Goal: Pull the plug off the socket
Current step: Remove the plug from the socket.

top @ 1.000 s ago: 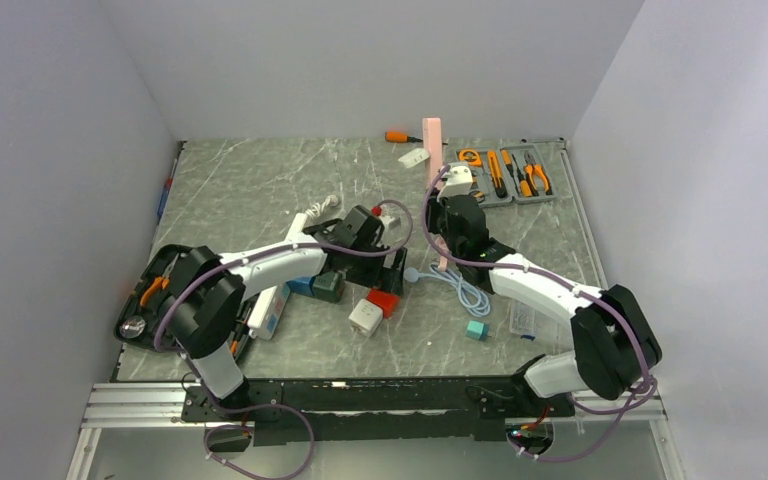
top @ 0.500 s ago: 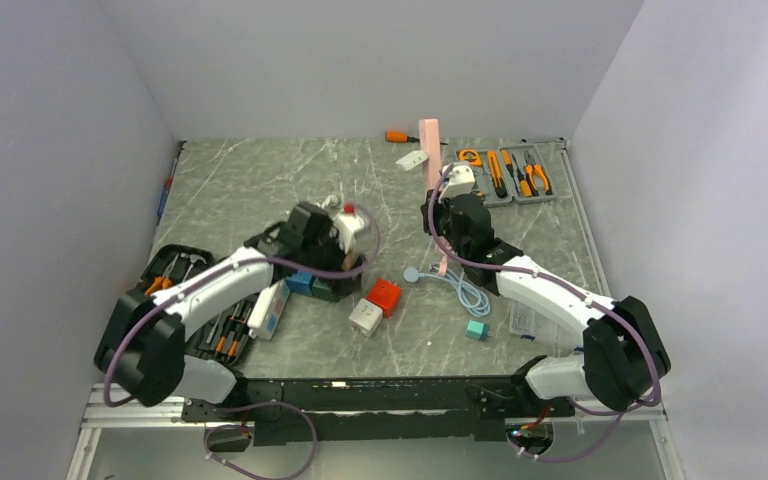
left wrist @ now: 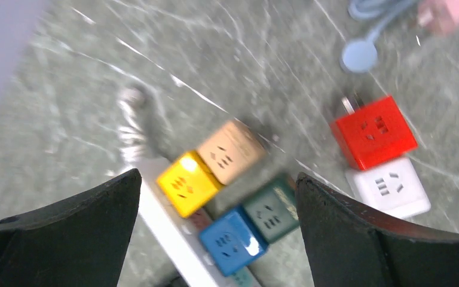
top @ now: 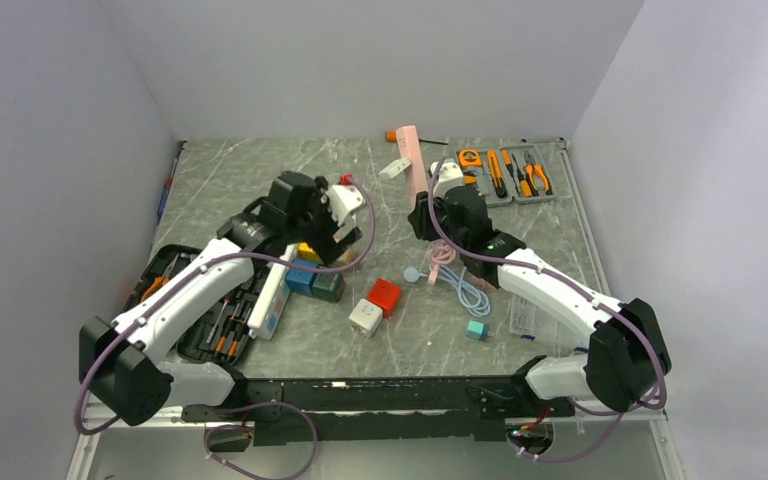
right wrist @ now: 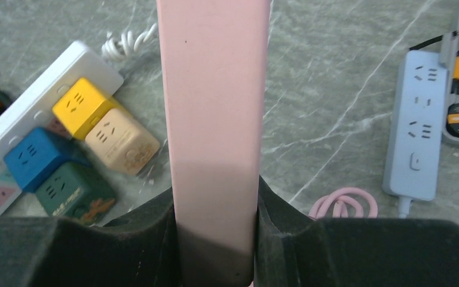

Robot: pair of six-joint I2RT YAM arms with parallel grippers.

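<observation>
Left wrist view: left claw (left wrist: 218,175) gapes empty above the yellow cube plug (left wrist: 189,182) seated in the white plastic power strip (left wrist: 164,233); right claw (right wrist: 215,215) clamps a pink power strip (right wrist: 213,89). Seemingly the approach step; next, up and across to the pink strip.

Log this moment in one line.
left gripper open, over yellow cube | right gripper shut on pink strip | red cube unplugged

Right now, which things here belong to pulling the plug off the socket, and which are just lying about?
Job: red cube; open left claw; the pink strip, gripped by the right claw.

Lying about: white strip with yellow cube, tan cube, blue cube and green cube at it, white cube, pale-blue strip, tool tray, cable.
</observation>
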